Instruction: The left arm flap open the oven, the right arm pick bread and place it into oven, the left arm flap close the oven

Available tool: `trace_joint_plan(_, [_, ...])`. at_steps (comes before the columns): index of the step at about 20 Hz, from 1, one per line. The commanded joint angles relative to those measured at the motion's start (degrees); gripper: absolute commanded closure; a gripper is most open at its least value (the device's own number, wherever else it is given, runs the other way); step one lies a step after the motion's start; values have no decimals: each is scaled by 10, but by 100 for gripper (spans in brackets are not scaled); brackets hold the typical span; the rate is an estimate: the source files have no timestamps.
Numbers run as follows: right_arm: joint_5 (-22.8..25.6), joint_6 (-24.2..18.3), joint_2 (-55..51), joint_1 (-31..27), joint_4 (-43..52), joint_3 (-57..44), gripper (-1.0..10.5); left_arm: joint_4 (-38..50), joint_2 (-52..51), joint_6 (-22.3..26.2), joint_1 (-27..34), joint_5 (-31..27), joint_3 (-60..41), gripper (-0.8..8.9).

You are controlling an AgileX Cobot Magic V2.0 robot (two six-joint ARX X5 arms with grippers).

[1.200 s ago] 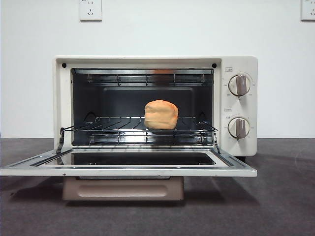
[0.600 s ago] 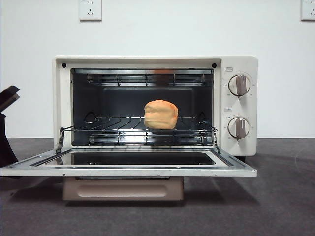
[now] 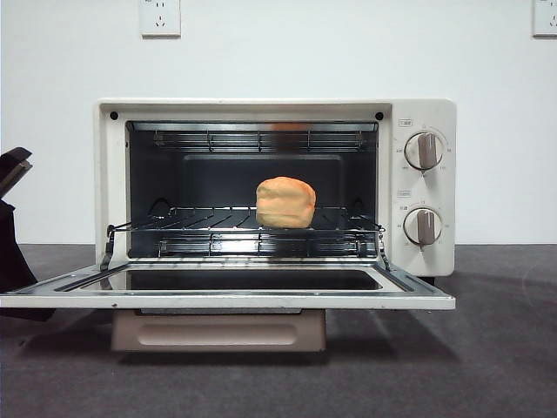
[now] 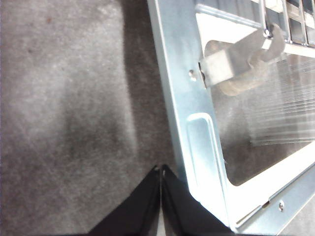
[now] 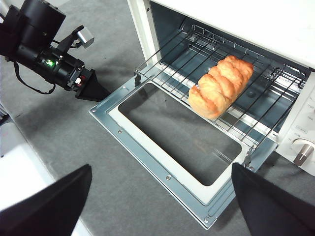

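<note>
Golden-orange bread (image 3: 285, 202) lies on the wire rack (image 3: 209, 228) inside the oven (image 3: 421, 187), right of centre on the rack, with the glass door (image 3: 226, 294) dropped flat; in the right wrist view the loaf (image 5: 220, 86) sits lengthwise on the wires, touching nothing else. Placement looks done – the step in hand is judged to be the close. Left gripper (image 4: 160, 172), jaws pressed together to a point with nothing held, sits low at the door's left edge, seen at approx. 9 o'clock of the oven in the front view (image 3: 12, 222) and at 10 o'clock in the right wrist view (image 5: 91, 88); it is just beside the metal frame, contact not clear. Right gripper (image 5: 162, 196) hangs high above the door w/ jaws spread wide, empty, clear of the door's path. To flap the door shut well: slide the closed tip under the door's front lip or the beige handle (image 3: 218, 332), lift in an arc about the hinge – not straight up – and follow through until the door seats, w/o shoving the oven back on the dark mat (image 3: 487, 348). Risk: a pointed tip may slip off the smooth metal edge.
</note>
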Motion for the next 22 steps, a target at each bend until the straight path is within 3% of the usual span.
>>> trace_joint_plan(1, [2, -4, 3, 6, 4, 7, 492, 14, 7, 8, -3, 40, 2, 802])
trace_joint_plan(8, [2, -4, 3, 6, 4, 7, 492, 101, 7, -56, 2, 85, 6, 802])
trace_joint_plan(22, [2, 7, 3, 6, 4, 7, 492, 299, 7, -158, 42, 85, 8, 802])
